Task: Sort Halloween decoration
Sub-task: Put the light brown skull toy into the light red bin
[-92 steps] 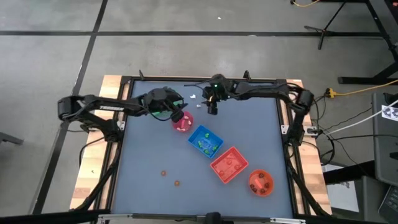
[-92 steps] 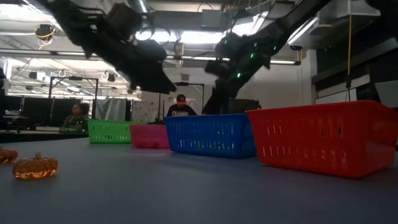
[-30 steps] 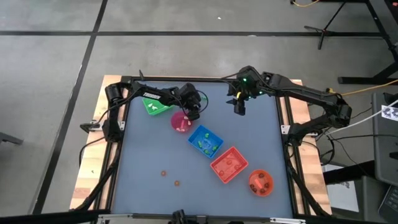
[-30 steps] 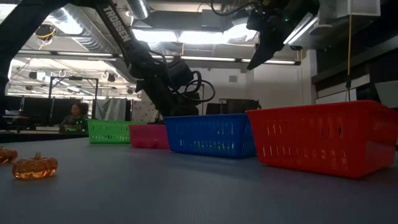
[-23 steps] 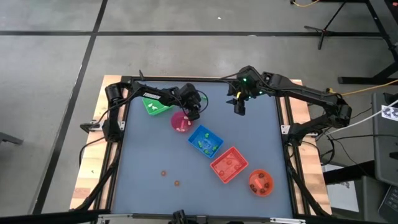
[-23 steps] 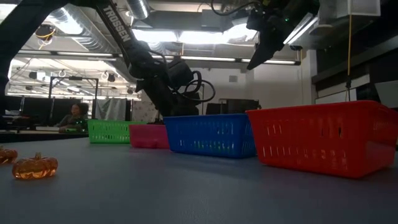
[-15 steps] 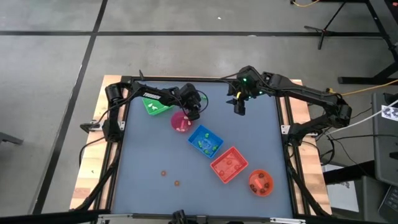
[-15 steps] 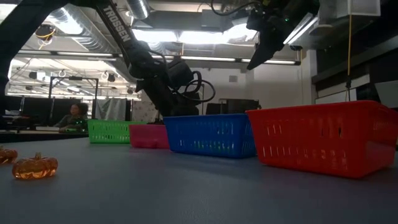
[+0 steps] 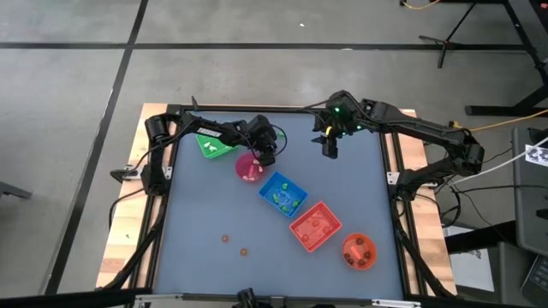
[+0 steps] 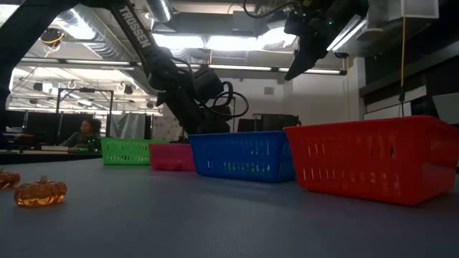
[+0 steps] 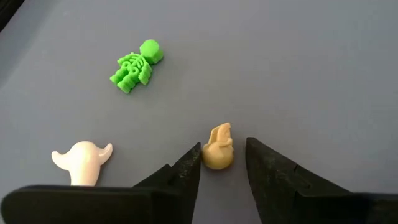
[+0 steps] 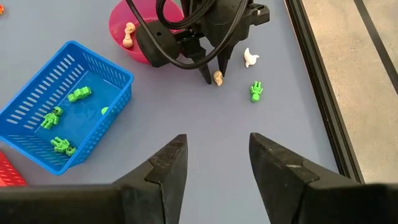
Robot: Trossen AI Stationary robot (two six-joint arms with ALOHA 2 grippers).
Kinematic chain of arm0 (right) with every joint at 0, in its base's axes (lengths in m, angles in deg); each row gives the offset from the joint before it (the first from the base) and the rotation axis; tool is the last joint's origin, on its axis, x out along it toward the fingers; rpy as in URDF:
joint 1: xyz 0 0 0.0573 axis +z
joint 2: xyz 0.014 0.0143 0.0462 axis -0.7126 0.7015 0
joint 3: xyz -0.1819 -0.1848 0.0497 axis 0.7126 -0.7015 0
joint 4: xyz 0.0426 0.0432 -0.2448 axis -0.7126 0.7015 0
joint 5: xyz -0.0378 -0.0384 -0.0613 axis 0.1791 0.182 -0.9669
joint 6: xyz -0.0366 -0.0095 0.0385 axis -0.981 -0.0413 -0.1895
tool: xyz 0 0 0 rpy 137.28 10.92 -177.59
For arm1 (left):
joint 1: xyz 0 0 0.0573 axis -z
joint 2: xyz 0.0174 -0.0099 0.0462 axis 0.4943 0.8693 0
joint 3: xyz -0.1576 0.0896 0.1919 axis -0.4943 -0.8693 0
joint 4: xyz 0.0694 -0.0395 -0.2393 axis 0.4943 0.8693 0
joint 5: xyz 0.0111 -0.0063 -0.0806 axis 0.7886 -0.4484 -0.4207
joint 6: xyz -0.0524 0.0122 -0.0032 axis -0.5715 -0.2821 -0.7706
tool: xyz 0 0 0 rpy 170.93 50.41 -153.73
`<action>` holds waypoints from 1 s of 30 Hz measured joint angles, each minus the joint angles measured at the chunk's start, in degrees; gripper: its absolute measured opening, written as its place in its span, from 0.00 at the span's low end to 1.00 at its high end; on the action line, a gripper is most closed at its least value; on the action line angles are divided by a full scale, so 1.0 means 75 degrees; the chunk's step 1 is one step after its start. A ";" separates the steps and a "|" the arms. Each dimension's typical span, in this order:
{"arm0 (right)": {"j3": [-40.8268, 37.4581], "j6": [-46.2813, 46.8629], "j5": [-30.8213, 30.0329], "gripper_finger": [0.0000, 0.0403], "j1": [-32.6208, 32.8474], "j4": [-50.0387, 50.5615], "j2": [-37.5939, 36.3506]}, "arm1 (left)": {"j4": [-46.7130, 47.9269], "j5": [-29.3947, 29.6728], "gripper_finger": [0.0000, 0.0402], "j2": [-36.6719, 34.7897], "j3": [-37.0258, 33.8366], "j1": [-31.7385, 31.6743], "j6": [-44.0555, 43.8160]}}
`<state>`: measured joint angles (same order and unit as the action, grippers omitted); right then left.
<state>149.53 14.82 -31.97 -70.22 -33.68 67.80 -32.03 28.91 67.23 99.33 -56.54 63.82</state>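
A small tan skull-like trinket [image 11: 217, 149] lies on the table beyond the pink bowl [image 9: 250, 168], toward the far edge. My left gripper [image 11: 222, 155] is open and low over it, one finger on each side. A white ghost-like trinket [image 11: 81, 160] and a green skeleton [image 11: 135, 66] lie loose beside them. The right wrist view also shows the tan trinket [image 12: 218, 77] under the left gripper [image 12: 210, 76]. My right gripper [image 12: 217, 140] hangs open, high above the table [image 9: 330, 152], holding nothing. Two orange pumpkins [image 10: 39, 192] rest near the front left. My left gripper comes down slanting at the tan trinket, which rests on the table between its fingertips. One fingertip [image 11: 194, 160] stands right against the trinket's side [image 11: 205, 155]; I cannot tell whether it touches. A gap shows on the other side.
A green basket [image 9: 210, 144], the pink bowl, a blue basket [image 9: 282, 194] with green skeletons, a red basket [image 9: 315, 227] and an orange bowl [image 9: 359, 251] run diagonally across the table. The table's raised far rim [image 12: 317, 81] is close behind the trinkets.
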 joint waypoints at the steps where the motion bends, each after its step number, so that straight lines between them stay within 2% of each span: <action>1: 0.0000 0.0000 0.0000 0.42 0.0000 -0.0001 0.0000 | 0.0000 0.0000 0.28 0.0000 0.0000 0.0000 0.0000; 30: 0.0000 0.0000 0.0000 0.42 0.0000 0.0003 0.0003 | -0.0006 0.0055 0.11 0.0006 -0.0003 -0.0006 -0.0006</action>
<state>149.53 14.82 -31.97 -70.22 -33.65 67.82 -32.08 29.32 67.27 99.31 -56.58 63.78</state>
